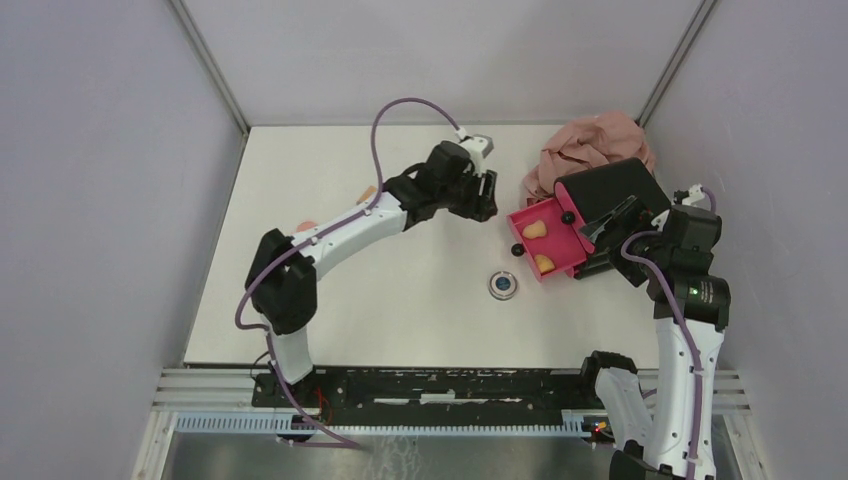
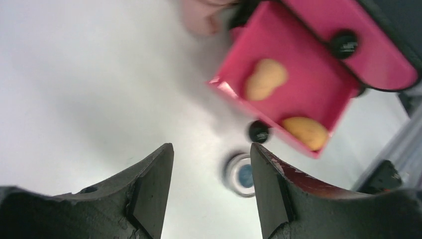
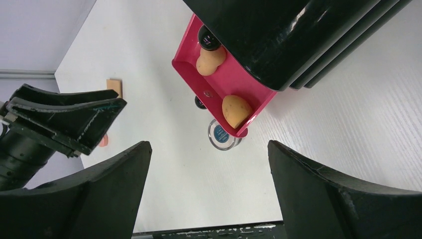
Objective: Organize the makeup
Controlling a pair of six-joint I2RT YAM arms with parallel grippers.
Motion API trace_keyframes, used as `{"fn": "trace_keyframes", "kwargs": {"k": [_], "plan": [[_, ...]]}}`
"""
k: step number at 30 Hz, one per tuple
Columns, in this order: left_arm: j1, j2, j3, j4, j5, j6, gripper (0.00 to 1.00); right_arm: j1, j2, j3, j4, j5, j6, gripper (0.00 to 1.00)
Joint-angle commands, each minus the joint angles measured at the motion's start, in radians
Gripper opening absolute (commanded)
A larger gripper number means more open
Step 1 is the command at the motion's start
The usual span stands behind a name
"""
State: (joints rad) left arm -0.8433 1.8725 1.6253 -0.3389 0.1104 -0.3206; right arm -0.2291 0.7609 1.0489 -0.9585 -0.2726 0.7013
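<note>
Magenta plastic, the drawer (image 1: pixel 557 241) stands open from the black box (image 1: pixel 612 185), and both orange sponges (image 1: pixel 535 229) lie in it. The silver compact (image 1: pixel 503 285) sits on the table just beside its front corner. The left gripper (image 1: pixel 482 198) hangs spread and empty. The pad (image 1: pixel 367 192) and puff (image 1: pixel 306 225) lie by the left arm, well apart from the drawer.

From the left wrist, the compact (image 2: pixel 241 175) shows between the parted fingers, with a knob (image 2: pixel 258 131) just beside it. It is probably next. It is a low, slick disc, so come straight down, straddle its full width, and stay clear of the knob and drawer lip.

From the right wrist, the right gripper (image 3: pixel 208 157) gapes wide, holding nothing. The sponges (image 3: pixel 235 109) look soft, matte and teardrop-shaped, the box glossy, and the pad (image 3: pixel 114 85) flat and square. I cannot pick out the vial.
</note>
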Motion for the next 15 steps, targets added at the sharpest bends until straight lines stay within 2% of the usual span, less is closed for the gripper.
{"fn": "trace_keyframes", "kwargs": {"k": [1, 3, 6, 10, 15], "plan": [[0.067, -0.076, -0.148, 0.024, -0.026, -0.006, 0.66, 0.005, -0.01, -0.005, 0.049, -0.012, -0.029, 0.94], [0.063, -0.08, -0.208, 0.066, 0.02, 0.003, 0.65, 0.005, -0.005, 0.003, 0.044, 0.001, -0.044, 0.94], [0.049, -0.056, -0.303, 0.202, -0.002, 0.076, 0.65, 0.005, 0.0, 0.008, 0.045, 0.012, -0.042, 0.94], [0.036, -0.025, -0.339, 0.326, 0.096, 0.172, 0.68, 0.005, 0.004, 0.005, 0.046, -0.008, -0.03, 0.94], [0.015, -0.024, -0.41, 0.528, 0.177, 0.218, 0.68, 0.005, -0.001, 0.004, 0.041, -0.008, -0.029, 0.94]]}}
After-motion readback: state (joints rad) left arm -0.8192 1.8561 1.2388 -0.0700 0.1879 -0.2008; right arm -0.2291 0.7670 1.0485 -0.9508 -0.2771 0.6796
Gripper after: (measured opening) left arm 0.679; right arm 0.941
